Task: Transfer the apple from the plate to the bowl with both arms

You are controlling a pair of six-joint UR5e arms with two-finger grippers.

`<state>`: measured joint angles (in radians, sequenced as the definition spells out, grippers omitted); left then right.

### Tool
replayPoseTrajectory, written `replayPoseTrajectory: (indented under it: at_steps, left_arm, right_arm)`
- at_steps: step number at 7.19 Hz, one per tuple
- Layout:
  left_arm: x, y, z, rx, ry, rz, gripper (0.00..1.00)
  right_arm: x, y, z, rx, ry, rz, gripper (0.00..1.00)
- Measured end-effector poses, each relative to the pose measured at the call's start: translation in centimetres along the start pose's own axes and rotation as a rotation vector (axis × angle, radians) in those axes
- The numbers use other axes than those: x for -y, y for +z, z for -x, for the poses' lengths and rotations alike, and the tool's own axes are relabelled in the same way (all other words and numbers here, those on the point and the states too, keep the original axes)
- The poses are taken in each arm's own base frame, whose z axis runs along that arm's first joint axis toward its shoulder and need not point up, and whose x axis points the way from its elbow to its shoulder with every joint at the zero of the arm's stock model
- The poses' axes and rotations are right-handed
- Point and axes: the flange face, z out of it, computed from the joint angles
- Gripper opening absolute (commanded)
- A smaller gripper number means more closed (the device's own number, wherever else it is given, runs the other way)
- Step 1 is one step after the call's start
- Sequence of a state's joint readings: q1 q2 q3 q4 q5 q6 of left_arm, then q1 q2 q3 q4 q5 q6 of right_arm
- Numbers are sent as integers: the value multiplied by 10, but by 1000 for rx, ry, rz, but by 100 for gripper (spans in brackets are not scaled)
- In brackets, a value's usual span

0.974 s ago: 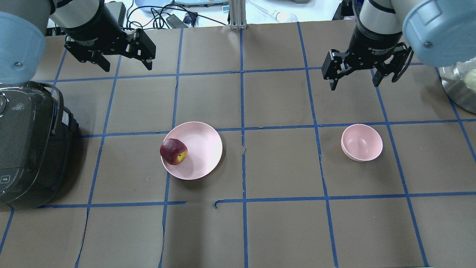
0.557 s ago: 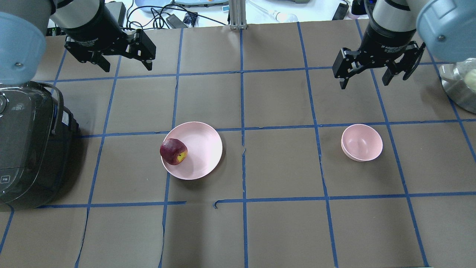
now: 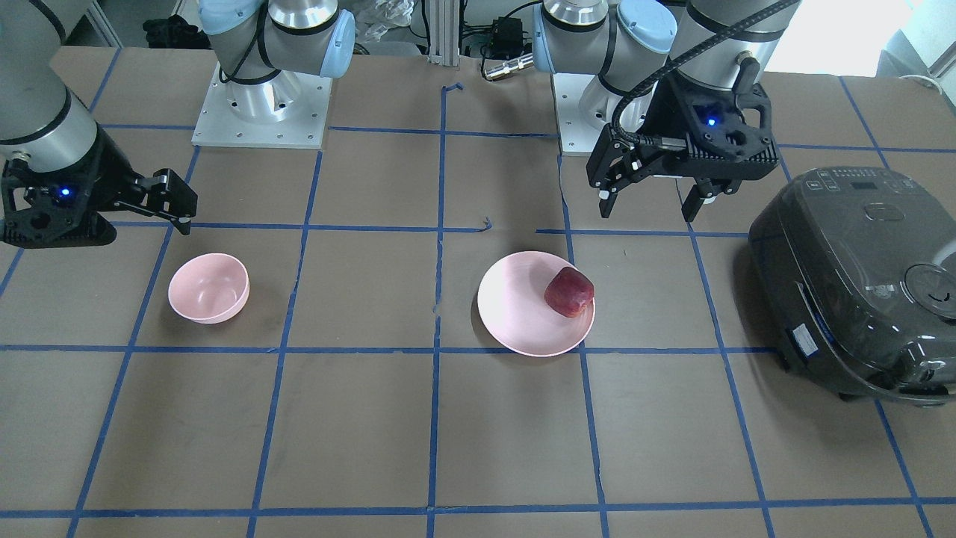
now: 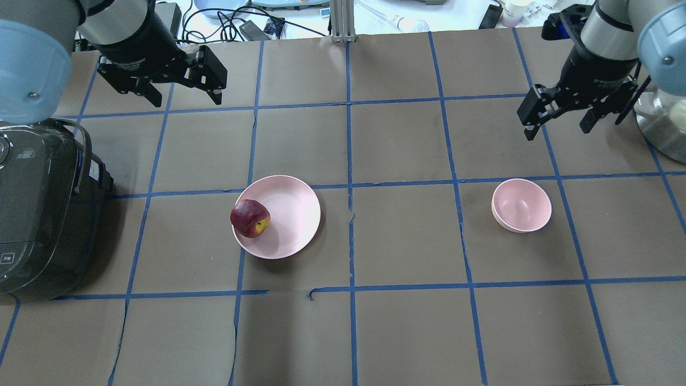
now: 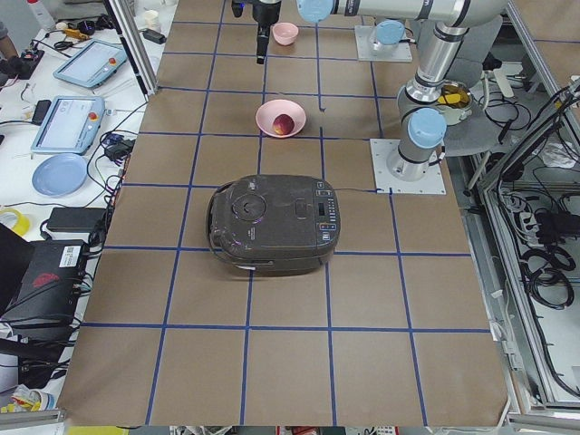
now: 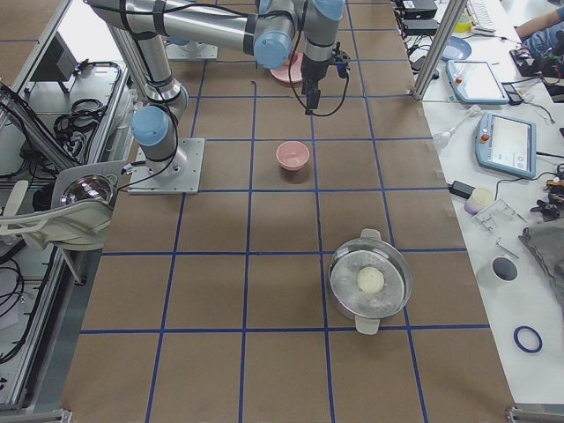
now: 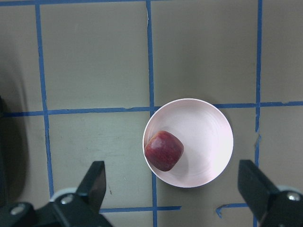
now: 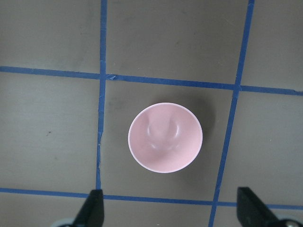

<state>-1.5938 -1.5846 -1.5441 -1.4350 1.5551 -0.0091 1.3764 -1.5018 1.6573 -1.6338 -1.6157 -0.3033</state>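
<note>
The dark red apple lies on the left part of the flat pink plate, left of the table's middle. The small pink bowl stands empty to the right. My left gripper is open and empty, high above the table, beyond and left of the plate. Its wrist view shows the apple on the plate between its fingers. My right gripper is open and empty, beyond and right of the bowl. The bowl shows below it in the right wrist view.
A dark rice cooker stands at the table's left edge, close to the plate's left. A metal pot with a pale round thing inside stands at the far right, next to my right arm. Blue tape lines grid the brown table.
My right gripper has moved to the right and a little lower, staying open. My left gripper has hardly moved. The apple, plate and bowl are unmoved.
</note>
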Motion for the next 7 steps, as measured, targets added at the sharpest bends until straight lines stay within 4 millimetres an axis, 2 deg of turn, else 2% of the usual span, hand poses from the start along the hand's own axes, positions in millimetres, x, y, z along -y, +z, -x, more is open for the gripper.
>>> replayPoseTrajectory:
  at_steps: [2, 4, 5, 7]
  left_arm:
    - [0, 19, -8, -5, 37, 35, 100]
    - [-9, 54, -19, -13, 198, 92, 100]
    - [-11, 79, -20, -19, 281, 107, 100]
    - [-15, 147, -19, -25, 357, 109, 100]
  right_arm:
    - [6, 41, -18, 12, -32, 19, 100]
    - [1, 89, -43, 29, -75, 34, 100]
    - [-7, 115, -52, 38, -86, 36, 100]
    - [-22, 156, -59, 58, -85, 29, 100]
